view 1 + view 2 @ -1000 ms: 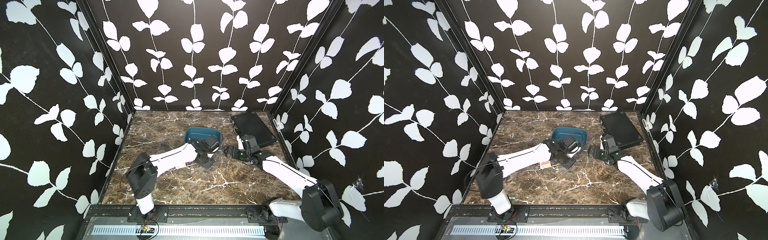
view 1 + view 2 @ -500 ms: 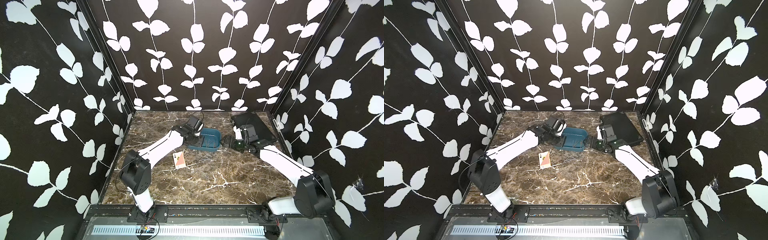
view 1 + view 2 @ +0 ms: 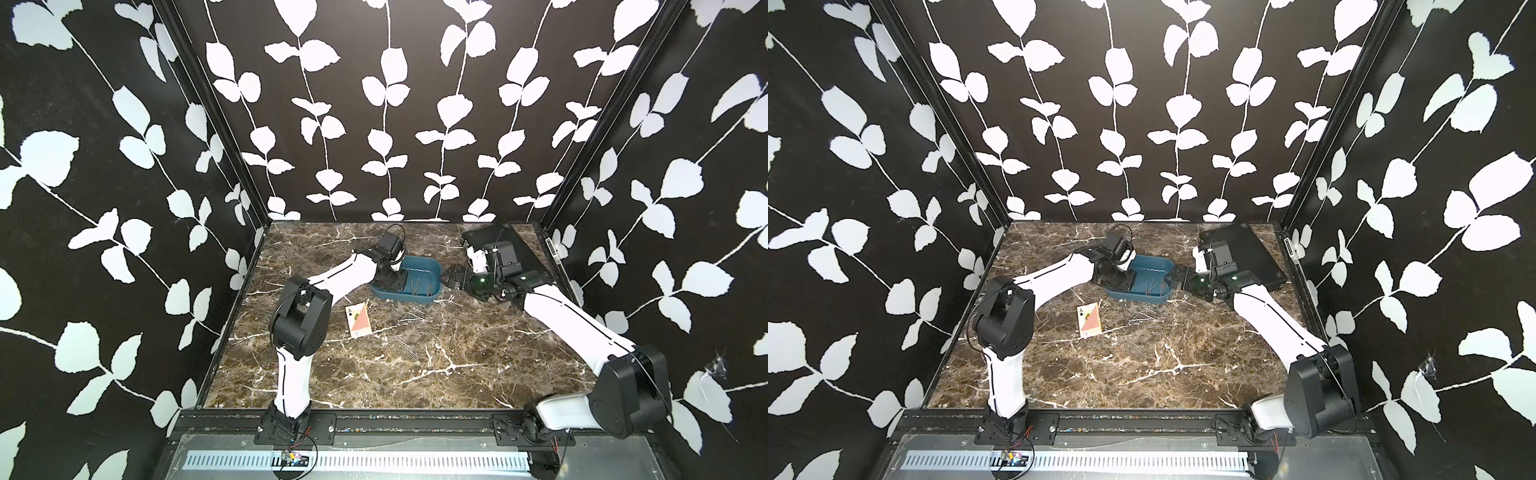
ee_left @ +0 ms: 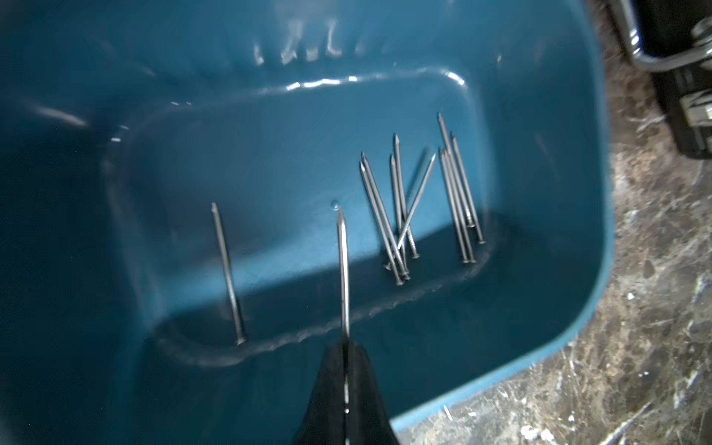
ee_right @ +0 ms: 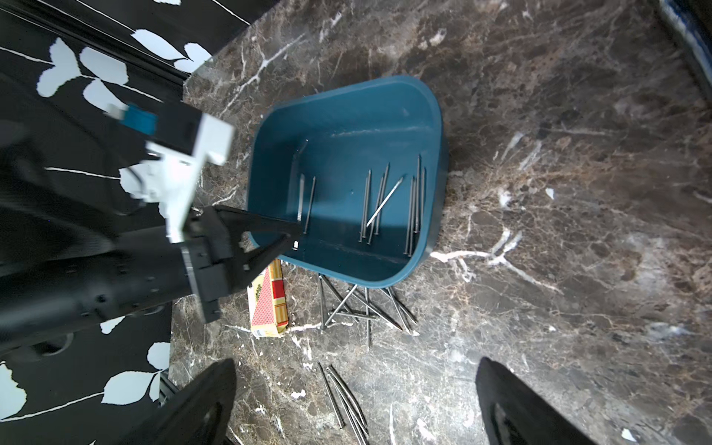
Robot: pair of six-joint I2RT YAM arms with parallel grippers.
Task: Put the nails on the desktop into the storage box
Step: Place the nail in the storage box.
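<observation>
One nail [image 4: 343, 269] is gripped between the closed fingers of the left end effector [image 4: 344, 358] and is held over the inside of the box [image 4: 558, 269], close above its floor. Its long axis is carried straight out from the fingertips, point leading, roughly parallel to most of the nails [image 4: 454, 200] already lying inside. About ten of those can be counted: one alone, five in a crossed cluster, and some four packed by the end wall, where an exact count cannot be made. Only a release is judged to be needed, since the box floor lies directly under the held nail

On the counter [image 3: 478, 374] two groups are left. A tangled heap [image 5: 354, 308], perhaps eight or more with axes mixed, is found just beside the box's near wall. A tighter bunch [image 5: 343, 397] of about five, nearly parallel, is laid farther toward the robot's base

The right end effector [image 5: 354, 362] is spread wide and empty, and is hung beside the box's right end. In the right wrist view the bunch is seen in line with its open gap, so this arm is judged the nearer for the next pick. One card [image 3: 358, 320] is placed to the left of the heap, and one black case [image 3: 1254, 249] is set at the back right
</observation>
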